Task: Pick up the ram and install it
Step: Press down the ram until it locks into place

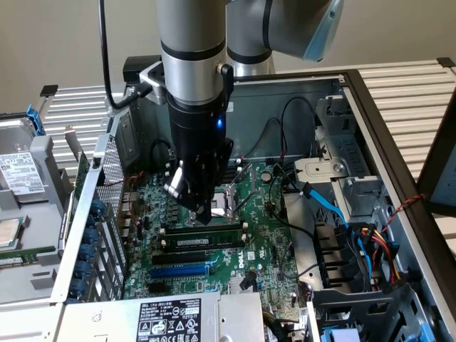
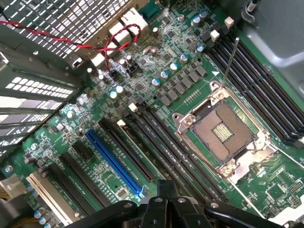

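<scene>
While the claw [image 1: 201, 214] hangs over the ram [image 1: 206, 242], grip unclear, cables [image 1: 335, 214] crowd nearby.

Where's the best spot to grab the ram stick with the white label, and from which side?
Probably mid-length along its upper long edge, pinching the two flat faces and coming straight down from above. The ram appears to stand on edge among the slots, leaving just that edge free.
</scene>
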Robot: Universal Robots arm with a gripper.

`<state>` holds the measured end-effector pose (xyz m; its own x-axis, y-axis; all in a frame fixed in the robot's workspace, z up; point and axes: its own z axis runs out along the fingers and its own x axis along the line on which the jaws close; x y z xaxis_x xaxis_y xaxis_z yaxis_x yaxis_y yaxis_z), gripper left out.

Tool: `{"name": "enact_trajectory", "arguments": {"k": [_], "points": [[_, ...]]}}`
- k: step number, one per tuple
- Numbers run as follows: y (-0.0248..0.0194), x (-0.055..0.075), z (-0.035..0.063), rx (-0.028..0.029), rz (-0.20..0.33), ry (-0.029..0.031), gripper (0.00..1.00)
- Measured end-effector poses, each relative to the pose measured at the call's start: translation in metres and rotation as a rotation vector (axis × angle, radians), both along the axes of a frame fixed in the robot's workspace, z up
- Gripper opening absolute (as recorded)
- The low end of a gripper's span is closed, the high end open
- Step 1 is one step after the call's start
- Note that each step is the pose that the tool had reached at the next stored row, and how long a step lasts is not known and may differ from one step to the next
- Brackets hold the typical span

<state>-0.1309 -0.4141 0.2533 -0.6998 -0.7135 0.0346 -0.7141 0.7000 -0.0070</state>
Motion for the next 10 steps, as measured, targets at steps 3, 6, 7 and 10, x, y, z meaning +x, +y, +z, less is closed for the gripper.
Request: {"name": "enact_trajectory", "arguments": {"k": [3,6,7,10], "points": [[-0.0001,0.0000,0.0001,-0.0001,-0.048,0.0000,0.11],[0.0000,0.0000,0.0000,-0.0001,-0.095,0.0000,0.11],[0.0000,0.0000,0.0001,-0.0001,-0.111,0.0001,0.11],[0.0000,0.0000,0.0000,-0.0001,-0.158,0.0000,0.11]]}}
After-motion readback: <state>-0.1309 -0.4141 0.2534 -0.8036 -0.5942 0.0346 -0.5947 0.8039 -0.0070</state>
